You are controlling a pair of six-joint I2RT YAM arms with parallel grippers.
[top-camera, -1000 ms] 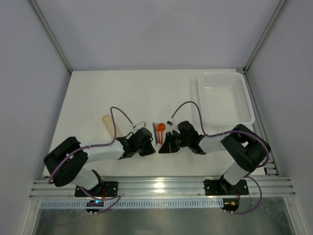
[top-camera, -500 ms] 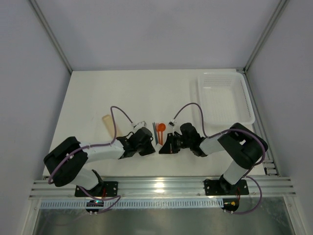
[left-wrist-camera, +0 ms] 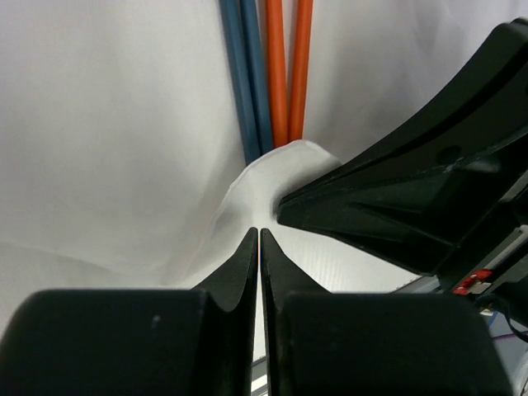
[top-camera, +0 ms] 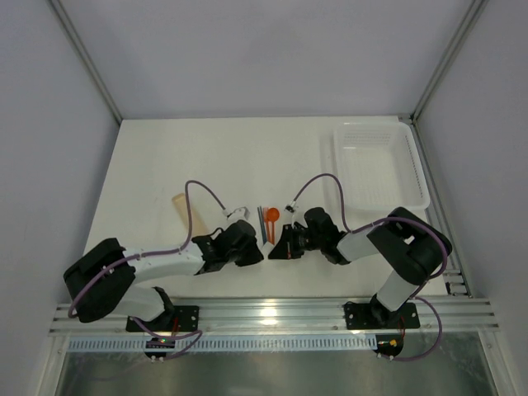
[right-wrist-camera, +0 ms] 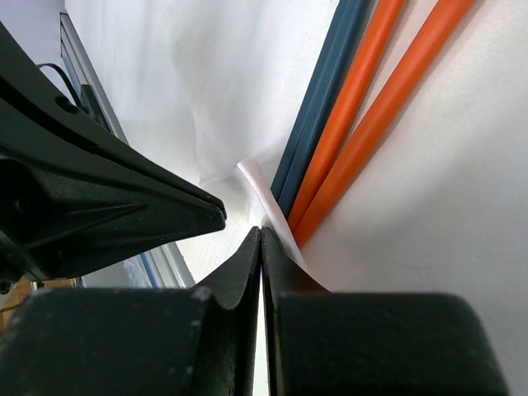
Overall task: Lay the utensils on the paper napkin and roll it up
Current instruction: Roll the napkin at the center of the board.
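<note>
Raised napkin (left-wrist-camera: pixel 247 190) corner over utensils (left-wrist-camera: pixel 276 74)
The left gripper (left-wrist-camera: pixel 258 233) and right gripper (right-wrist-camera: pixel 261 231) were closed, tips at that corner; pinch not discernible.

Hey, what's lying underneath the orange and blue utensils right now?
The white paper napkin lies under the utensils. Its near corner is lifted up over their near ends, so those tips are covered and cannot be seen.
</note>
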